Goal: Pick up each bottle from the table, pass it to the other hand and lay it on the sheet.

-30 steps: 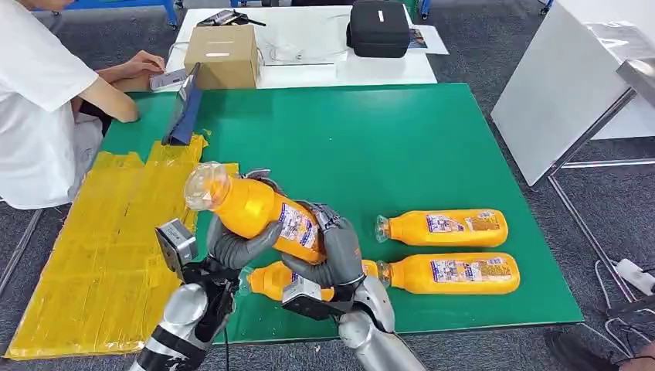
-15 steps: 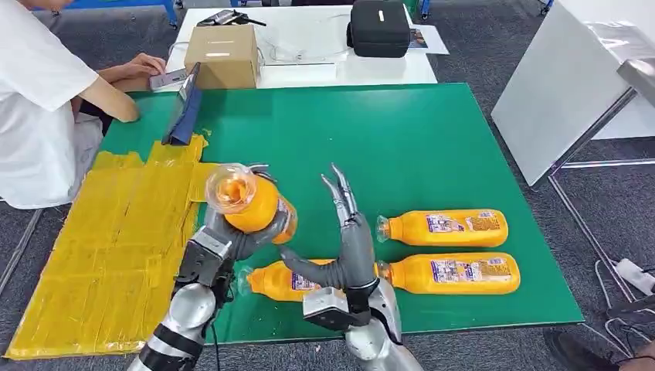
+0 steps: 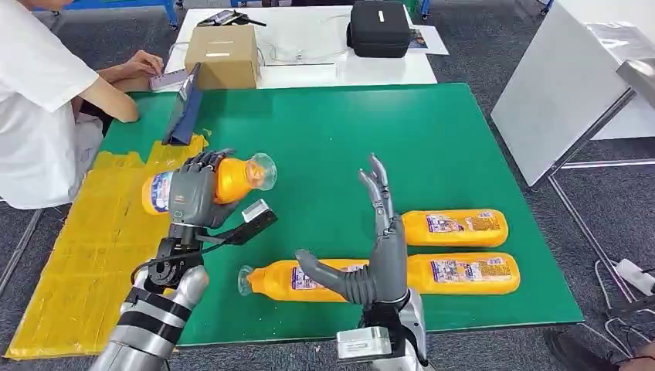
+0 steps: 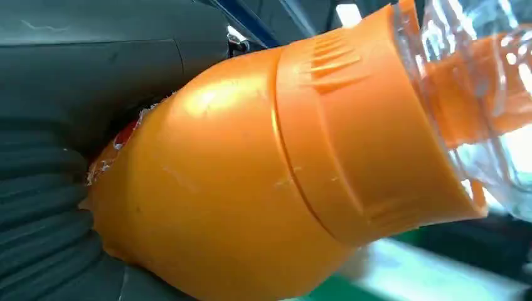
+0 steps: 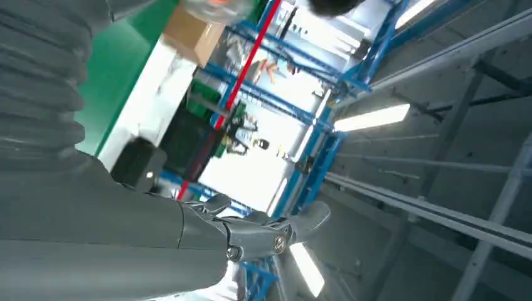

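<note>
A green table [image 3: 432,147] carries a yellow sheet [image 3: 93,255] at its left edge. The left hand [image 3: 193,193] grips 1 orange bottle [image 3: 232,176] above the sheet's right border, long axis roughly level, cap end toward the right hand [image 3: 378,247], which is spread wide and holds nothing. 3 bottles [image 3: 456,228] lie right of the sheet.

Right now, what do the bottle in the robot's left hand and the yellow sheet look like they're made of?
Bottle: likely glossy plastic; its clear cap shows an orange spout and its body catches highlights. Yellow sheet: looks like overlapping strips of shiny tape or plastic film, with wrinkles and seams; which one is unclear. The left hand grips the bottle.
</note>
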### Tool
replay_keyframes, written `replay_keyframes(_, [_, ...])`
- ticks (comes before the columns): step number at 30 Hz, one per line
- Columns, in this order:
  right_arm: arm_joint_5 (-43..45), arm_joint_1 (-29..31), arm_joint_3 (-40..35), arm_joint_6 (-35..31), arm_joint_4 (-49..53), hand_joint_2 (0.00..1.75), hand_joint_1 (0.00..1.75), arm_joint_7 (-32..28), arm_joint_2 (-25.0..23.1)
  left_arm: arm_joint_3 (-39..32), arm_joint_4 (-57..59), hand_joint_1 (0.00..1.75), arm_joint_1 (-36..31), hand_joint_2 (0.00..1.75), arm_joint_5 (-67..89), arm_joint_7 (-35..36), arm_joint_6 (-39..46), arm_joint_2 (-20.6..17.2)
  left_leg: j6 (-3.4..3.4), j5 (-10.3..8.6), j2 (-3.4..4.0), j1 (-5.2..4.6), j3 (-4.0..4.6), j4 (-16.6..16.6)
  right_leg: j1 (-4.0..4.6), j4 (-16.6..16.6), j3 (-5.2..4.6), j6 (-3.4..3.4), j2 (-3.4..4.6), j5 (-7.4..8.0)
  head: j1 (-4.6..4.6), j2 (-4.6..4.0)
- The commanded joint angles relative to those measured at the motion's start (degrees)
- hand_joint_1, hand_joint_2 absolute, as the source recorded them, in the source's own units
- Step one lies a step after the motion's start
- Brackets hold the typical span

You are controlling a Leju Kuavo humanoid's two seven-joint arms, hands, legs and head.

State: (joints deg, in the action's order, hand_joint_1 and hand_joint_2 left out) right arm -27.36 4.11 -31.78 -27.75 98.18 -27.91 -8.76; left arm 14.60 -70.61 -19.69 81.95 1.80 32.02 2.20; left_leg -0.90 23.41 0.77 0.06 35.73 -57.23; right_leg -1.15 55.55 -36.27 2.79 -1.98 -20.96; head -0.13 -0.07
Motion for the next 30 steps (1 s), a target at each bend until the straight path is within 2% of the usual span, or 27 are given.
replay_keyframes(1, [3.8, 0.9, 2.4, 2.7, 2.2, 1.75, 0.00, 0.9, 3.2, -5.9, 30.5, 1.75, -8.3, 1.75, 5.8, 3.3, 1.2, -4.5, 0.11, 0.14, 0.02, 0.09, -0.52, 0.1, 0.06, -0.1, 0.48, -0.21, 0.28, -0.12, 0.00, 0.00])
replay_keyframes(10, [5.0, 3.3, 2.4, 3.9, -1.1, 1.75, 0.00, 0.7, 3.8, -7.7, 40.4, 1.75, -7.6, 1.75, 5.1, 0.1, 7.7, -5.0, 0.07, 0.15, 0.01, 0.10, -0.35, 0.0, 0.07, 0.0, 0.34, -0.16, 0.21, -0.14, 0.00, 0.00])
replay_keyframes(21, [5.0, 3.3, 2.4, 3.9, -1.1, 1.75, 0.00, 0.7, 3.8, -7.7, 40.4, 1.75, -7.6, 1.75, 5.1, 0.1, 7.7, -5.0, 0.06, 0.07, 0.05, 0.06, -0.22, 0.0, 0.04, 0.0, 0.19, -0.12, 0.21, -0.05, 0.00, 0.00])
replay_keyframes(22, [5.7, 3.7, 1.8, 4.8, -1.7, 1.75, 0.00, 0.9, 4.1, -9.1, 39.8, 1.75, -7.0, 1.75, 2.1, -2.8, 8.0, -4.5, 0.09, 0.14, 0.06, 0.09, -0.34, 0.0, 0.06, 0.0, 0.31, -0.18, 0.28, -0.11, 0.00, 0.00])
replay_keyframes(23, [6.1, 4.6, 1.4, 4.8, -3.5, 1.75, 0.00, 0.7, 4.0, -10.8, 39.9, 1.62, -6.1, 1.75, -0.9, -6.0, 8.0, -4.4, 0.08, 0.11, 0.06, 0.08, -0.30, 0.0, 0.07, 0.0, 0.26, -0.15, 0.24, -0.09, 0.00, 0.00])
replay_keyframes(24, [6.2, 4.9, 1.3, 4.7, -4.3, 1.75, 0.00, 0.5, 3.9, -11.5, 40.5, 0.37, -6.0, 1.75, -2.0, -7.4, 8.0, -4.3, 0.06, 0.07, 0.10, 0.06, -0.25, 0.0, 0.05, -0.1, 0.19, -0.10, 0.24, -0.04, 0.00, 0.00])
replay_keyframes(25, [6.3, 5.1, 1.3, 4.7, -4.7, 1.75, 0.00, 0.4, 3.9, -11.9, 40.6, 0.00, -5.9, 1.75, -2.8, -8.4, 8.0, -4.2, 0.09, 0.15, 0.15, 0.10, -0.41, 0.0, 0.08, -0.1, 0.35, -0.16, 0.37, -0.10, 0.00, 0.00])
replay_keyframes(27, [6.3, 5.5, 1.2, 4.2, -5.6, 1.75, 0.00, 0.4, 3.8, -14.1, 45.3, 0.00, -7.7, 1.75, -7.5, -12.7, 7.4, -3.2, 0.09, 0.16, 0.15, 0.10, -0.44, 0.0, 0.08, -0.1, 0.39, -0.16, 0.39, -0.10, -0.02, 0.00])
replay_keyframes(30, [5.8, 5.5, 1.3, 4.2, -5.9, 1.75, 0.00, 1.0, 4.2, -16.1, 44.8, 0.00, -8.2, 1.75, -13.1, -17.3, 3.9, -2.5, 0.08, 0.11, -0.01, 0.10, -0.39, 0.0, 0.07, -0.1, 0.40, -0.16, 0.20, -0.12, 0.00, 0.00])
